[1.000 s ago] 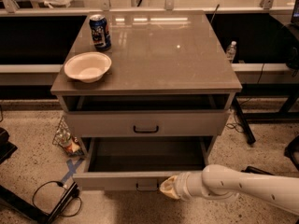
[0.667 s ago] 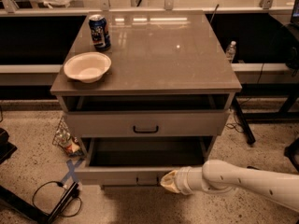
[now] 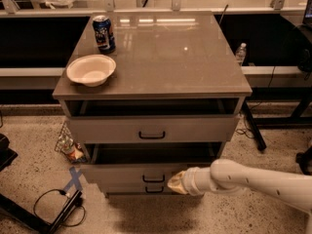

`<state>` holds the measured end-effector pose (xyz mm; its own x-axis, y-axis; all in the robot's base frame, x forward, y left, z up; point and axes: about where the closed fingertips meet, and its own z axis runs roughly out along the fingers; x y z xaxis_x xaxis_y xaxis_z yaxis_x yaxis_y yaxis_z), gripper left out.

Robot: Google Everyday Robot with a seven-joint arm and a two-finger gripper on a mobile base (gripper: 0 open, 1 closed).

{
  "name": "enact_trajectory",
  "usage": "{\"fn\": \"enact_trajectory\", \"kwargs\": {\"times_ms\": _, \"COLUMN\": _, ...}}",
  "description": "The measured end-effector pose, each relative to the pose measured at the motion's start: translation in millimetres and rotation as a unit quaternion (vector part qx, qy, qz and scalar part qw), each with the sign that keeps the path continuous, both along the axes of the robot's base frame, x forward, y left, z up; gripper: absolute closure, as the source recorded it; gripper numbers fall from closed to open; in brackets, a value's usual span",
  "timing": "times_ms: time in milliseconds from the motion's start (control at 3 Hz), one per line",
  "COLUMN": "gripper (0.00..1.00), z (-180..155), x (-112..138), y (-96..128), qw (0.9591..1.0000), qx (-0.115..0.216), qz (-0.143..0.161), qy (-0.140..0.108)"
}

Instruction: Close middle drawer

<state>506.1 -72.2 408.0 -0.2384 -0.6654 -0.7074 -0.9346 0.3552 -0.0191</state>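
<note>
Camera view: middle drawer (image 3: 122, 173) only partway home

The middle drawer has slid well in since a second ago; we judge the close only partway done, with a gap remaining. Our tool (image 3: 176, 183) sits against its front, just right of the handle (image 3: 153, 178). It is clenched shut. The tool's tip hides that contact, and the arm (image 3: 263, 179) is cut off at right.
</note>
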Motion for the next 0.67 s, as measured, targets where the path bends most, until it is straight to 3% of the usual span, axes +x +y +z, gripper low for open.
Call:
{"fn": "enact_trajectory", "kwargs": {"times_ms": 333, "gripper": 1.00, "z": 2.3, "x": 48.2, "y": -2.1, "qw": 1.0000, "qx": -0.001, "qz": 0.005, "qy": -0.008}}
{"fn": "enact_trajectory", "kwargs": {"times_ms": 667, "gripper": 1.00, "z": 2.3, "x": 48.2, "y": -2.1, "qw": 1.0000, "qx": -0.001, "qz": 0.005, "qy": -0.008}}
